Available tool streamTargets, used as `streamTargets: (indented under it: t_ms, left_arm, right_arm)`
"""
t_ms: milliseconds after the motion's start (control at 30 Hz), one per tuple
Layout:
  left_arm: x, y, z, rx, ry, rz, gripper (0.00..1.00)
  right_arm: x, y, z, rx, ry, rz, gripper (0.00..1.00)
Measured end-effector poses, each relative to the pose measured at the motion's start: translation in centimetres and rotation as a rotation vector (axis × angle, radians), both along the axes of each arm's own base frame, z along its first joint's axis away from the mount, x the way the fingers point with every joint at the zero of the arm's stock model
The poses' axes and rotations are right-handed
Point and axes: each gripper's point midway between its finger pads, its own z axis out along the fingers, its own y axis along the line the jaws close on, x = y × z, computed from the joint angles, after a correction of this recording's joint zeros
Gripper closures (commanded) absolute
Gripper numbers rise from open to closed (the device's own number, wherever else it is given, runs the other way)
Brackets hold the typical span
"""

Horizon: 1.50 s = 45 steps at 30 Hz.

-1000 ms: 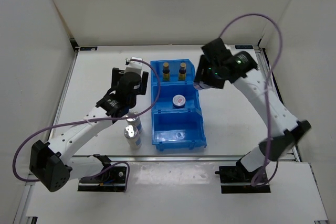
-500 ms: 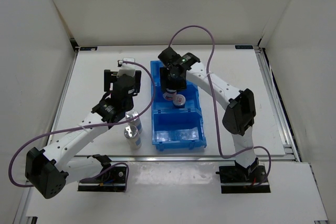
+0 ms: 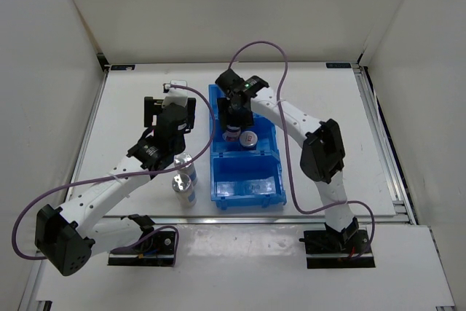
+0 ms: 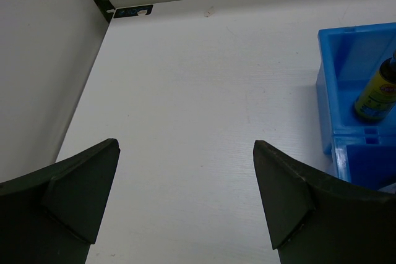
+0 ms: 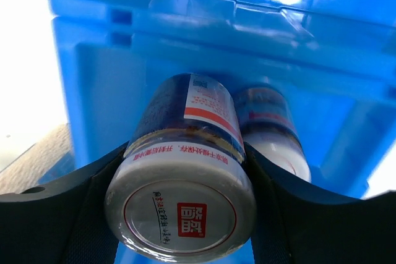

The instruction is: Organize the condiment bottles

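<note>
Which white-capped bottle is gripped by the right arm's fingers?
Seen from above, the left white-capped bottle, clamped on both sides; the right white-capped bottle stands free.

The bin (image 3: 247,202) stands at the middle of the table (image 3: 328,107), its three compartments in a row from the near edge toward the far edge. A slim bottle (image 4: 376,94) stands in the far compartment. In the middle compartment the left short bottle (image 3: 232,135) sits between the fingers of the right gripper (image 5: 179,214), with the right short bottle (image 3: 250,139) just beside it. On the table just left of the bin, the far shaker (image 3: 188,172) stands right behind the near shaker (image 3: 183,189), both just right of the left arm
</note>
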Motion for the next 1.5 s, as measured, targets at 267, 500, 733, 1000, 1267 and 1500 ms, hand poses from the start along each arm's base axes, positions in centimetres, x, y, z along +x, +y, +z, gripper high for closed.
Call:
streamTargets:
  t_ms: [267, 500, 733, 1000, 1267, 1500]
  left_arm:
    - [0.0, 0.0, 0.0, 0.000, 0.000, 0.001, 0.00]
    - [0.0, 0.0, -0.1, -0.001, 0.003, 0.002, 0.00]
    - [-0.3, -0.1, -0.9, -0.031, 0.047, 0.017, 0.00]
    - [-0.6, -1.9, 0.5, -0.164, 0.129, -0.029, 0.00]
    - [-4.3, -4.8, -4.1, -0.256, 0.481, -0.250, 0.00]
    - [-7.9, -5.8, -7.2, -0.292, 0.727, -0.291, 0.00]
  right_arm:
    - [0.1, 0.5, -5.6, -0.074, 0.098, 0.007, 0.88]
    - [-0.1, 0.2, -6.4, -0.095, 0.143, 0.003, 0.35]
    - [0.2, 0.0, -5.4, -0.082, 0.138, -0.009, 0.00]
    - [0.5, -0.9, 4.1, 0.029, -0.043, -0.022, 0.00]
    - [-5.0, -8.2, 17.4, 0.171, -0.308, -0.056, 0.00]
    - [-11.0, -16.8, 16.0, 0.069, -0.330, -0.133, 0.00]
